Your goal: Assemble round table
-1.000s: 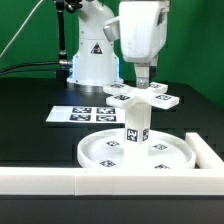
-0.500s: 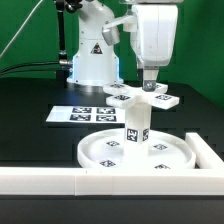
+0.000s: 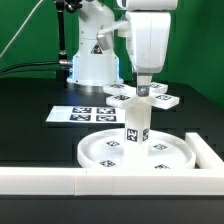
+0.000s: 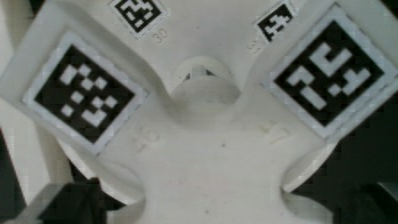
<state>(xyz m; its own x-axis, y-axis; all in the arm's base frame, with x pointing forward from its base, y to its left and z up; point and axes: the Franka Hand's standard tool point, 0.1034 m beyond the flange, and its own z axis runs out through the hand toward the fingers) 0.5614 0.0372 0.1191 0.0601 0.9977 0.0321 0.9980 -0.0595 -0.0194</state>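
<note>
With the cross-shaped foot piece (image 3: pixel 141 96) sitting atop the post (image 3: pixel 135 128) standing in the round disc (image 3: pixel 139 153), we hover our gripper (image 3: pixel 143 90) spread wide and empty above it, probably fastening it next, which needs centred alignment.

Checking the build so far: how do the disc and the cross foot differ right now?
The disc is round and rimmed; the cross foot is a flat cross with four arms. The disc lies low at the bottom of the stack, near the border wall; the foot sits up on the post, just under the gripper. The disc looks wider than the foot. Both are white and carry black-and-white tags.
</note>
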